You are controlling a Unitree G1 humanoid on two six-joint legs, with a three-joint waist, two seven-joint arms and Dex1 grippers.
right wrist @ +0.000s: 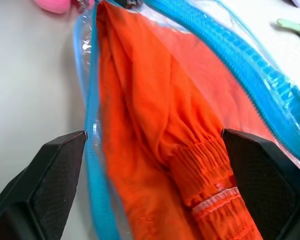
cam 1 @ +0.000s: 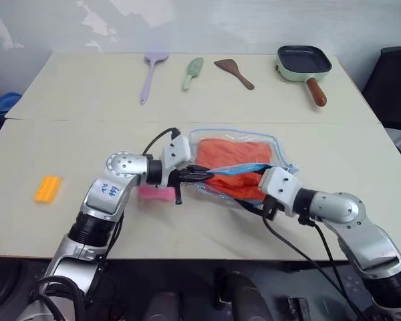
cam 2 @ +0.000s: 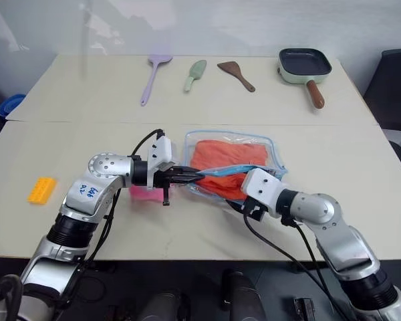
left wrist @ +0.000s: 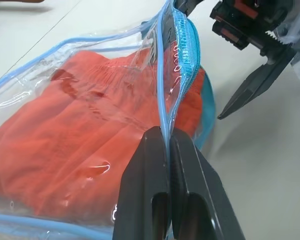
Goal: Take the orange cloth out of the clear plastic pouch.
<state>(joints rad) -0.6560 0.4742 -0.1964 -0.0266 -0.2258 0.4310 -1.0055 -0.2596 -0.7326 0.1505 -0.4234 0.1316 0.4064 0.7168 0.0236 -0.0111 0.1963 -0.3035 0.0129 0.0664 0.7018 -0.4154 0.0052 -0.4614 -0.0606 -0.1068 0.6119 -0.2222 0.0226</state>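
While the left gripper (left wrist: 167, 137) is clamped on the blue zipper edge of the pouch (cam 1: 277, 144), holding the mouth up, the right gripper (right wrist: 152, 145) stands with its fingers wide apart at the opening, one finger to each side of the cloth (right wrist: 160, 125). The step in hand looks like the reach-in: the pouch is held open and the cloth is not yet gripped. Next, I judge, the right fingers must go a little deeper and close on a fold of fabric alone, not on the plastic wall just beside it, then draw back toward the robot while the left keeps its pinch.

The cloth is bright orange-red, soft and creased, with a gathered ribbed band nearest the right fingers; nearly all of it lies inside the pouch, just ahead of both grippers. The pouch is clear and glossy, edged in light blue, its unzipped side lifted and the rest lying on the table (cam 1: 67, 154).
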